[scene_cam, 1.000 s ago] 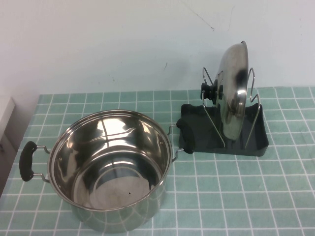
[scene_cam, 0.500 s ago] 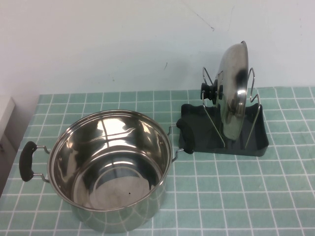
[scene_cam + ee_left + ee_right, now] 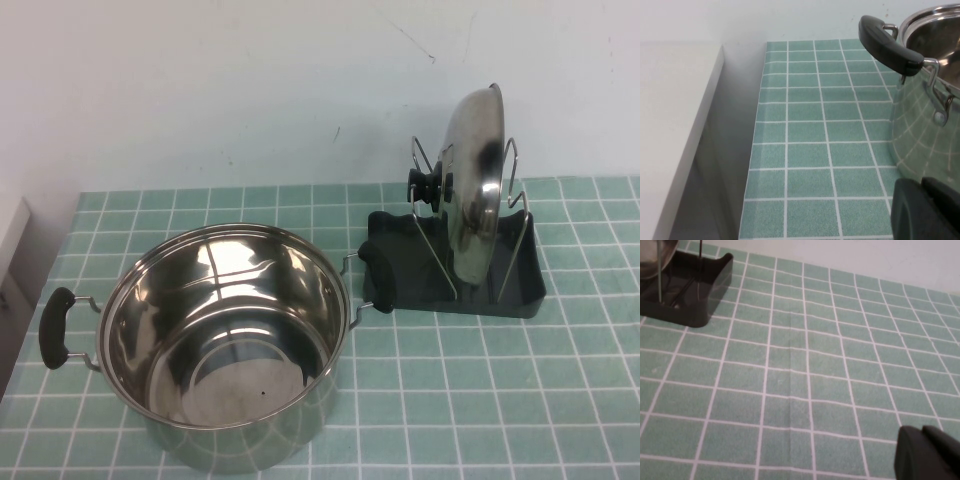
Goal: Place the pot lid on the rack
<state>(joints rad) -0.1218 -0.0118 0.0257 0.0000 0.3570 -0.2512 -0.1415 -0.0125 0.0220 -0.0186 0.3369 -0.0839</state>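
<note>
The pot lid (image 3: 472,180), shiny steel with a black knob (image 3: 422,187), stands on edge in the rack (image 3: 520,290), leaning between its two silver wire loops. The rack's dark tray sits at the back right of the tiled table. Neither gripper shows in the high view. My left gripper (image 3: 921,186) is shut and empty, low over the tiles beside the pot's left handle (image 3: 887,45). My right gripper (image 3: 922,436) is shut and empty over bare tiles, well away from the rack's corner (image 3: 695,285). A sliver of the lid's rim (image 3: 652,255) shows there.
A deep steel pot (image 3: 225,330) with two black handles stands open at the front left, its right handle next to the rack. It also shows in the left wrist view (image 3: 927,115). A white ledge (image 3: 675,125) borders the table's left edge.
</note>
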